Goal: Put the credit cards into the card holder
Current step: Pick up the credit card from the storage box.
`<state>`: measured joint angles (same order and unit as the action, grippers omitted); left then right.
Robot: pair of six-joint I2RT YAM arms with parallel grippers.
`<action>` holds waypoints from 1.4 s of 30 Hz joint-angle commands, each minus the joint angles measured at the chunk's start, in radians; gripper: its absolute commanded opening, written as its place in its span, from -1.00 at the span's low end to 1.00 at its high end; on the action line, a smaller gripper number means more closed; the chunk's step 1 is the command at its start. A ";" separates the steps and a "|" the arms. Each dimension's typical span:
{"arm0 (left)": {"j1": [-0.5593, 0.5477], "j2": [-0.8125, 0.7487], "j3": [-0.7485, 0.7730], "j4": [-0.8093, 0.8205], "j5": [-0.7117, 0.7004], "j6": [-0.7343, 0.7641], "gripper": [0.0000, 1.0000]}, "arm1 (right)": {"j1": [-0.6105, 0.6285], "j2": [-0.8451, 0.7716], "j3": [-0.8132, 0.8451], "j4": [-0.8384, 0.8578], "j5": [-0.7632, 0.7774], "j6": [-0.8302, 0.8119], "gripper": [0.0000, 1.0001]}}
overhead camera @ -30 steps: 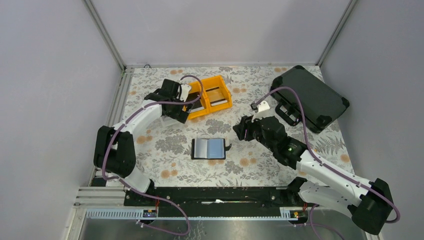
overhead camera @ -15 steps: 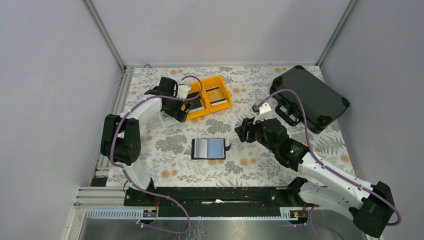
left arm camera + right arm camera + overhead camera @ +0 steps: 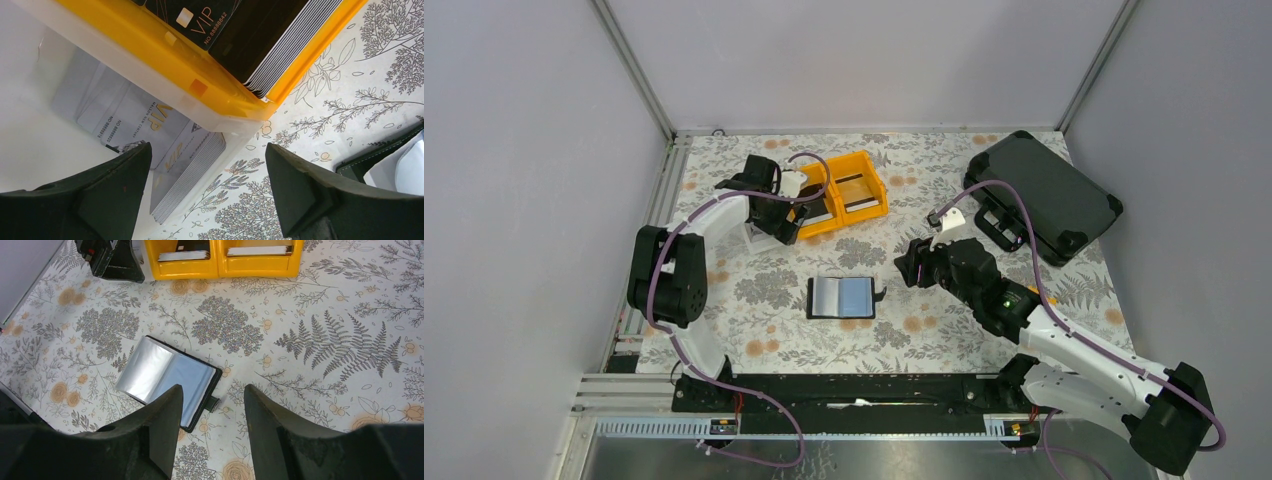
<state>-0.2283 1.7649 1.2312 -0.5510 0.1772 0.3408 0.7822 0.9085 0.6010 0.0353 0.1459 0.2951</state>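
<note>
The card holder [image 3: 842, 297] lies open on the floral cloth, grey and light-blue pockets up; it also shows as the card holder [image 3: 167, 380]. Dark credit cards [image 3: 260, 40] stand in a yellow bin [image 3: 165, 55]. Beside that bin, a silvery stack of credit cards [image 3: 187, 162] lies in a translucent white bin [image 3: 60, 75]. My left gripper [image 3: 208, 150] is open over that white bin's corner, holding nothing; from above the left gripper [image 3: 782, 228] sits beside the yellow bins [image 3: 844, 195]. My right gripper [image 3: 212, 390] hangs open above the holder's tab side, empty; it is the right gripper [image 3: 907, 265].
A large black hard case [image 3: 1044, 195] lies at the back right. The yellow bins [image 3: 220, 265] stand side by side behind the holder. Grey walls and metal frame rails enclose the cloth on the left, back and right.
The left arm's elbow has swung back while its gripper came down a little beside the bins. The right gripper has drifted slightly toward the holder. Nothing was taken hold of.
</note>
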 commanded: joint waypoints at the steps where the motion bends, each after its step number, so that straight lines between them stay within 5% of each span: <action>1: 0.006 0.007 0.031 0.005 0.029 -0.002 0.74 | -0.010 -0.021 -0.001 0.025 0.008 -0.019 0.11; 30: 0.006 -0.055 0.019 -0.040 0.003 -0.032 0.44 | -0.011 -0.031 -0.009 0.027 0.012 -0.021 0.11; 42: 0.009 -0.025 0.030 -0.024 -0.045 -0.028 0.48 | -0.011 -0.034 -0.014 0.025 0.011 -0.021 0.11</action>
<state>-0.2283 1.7470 1.2312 -0.5964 0.1589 0.3119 0.7780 0.8917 0.5907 0.0349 0.1459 0.2882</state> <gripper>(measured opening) 0.727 0.555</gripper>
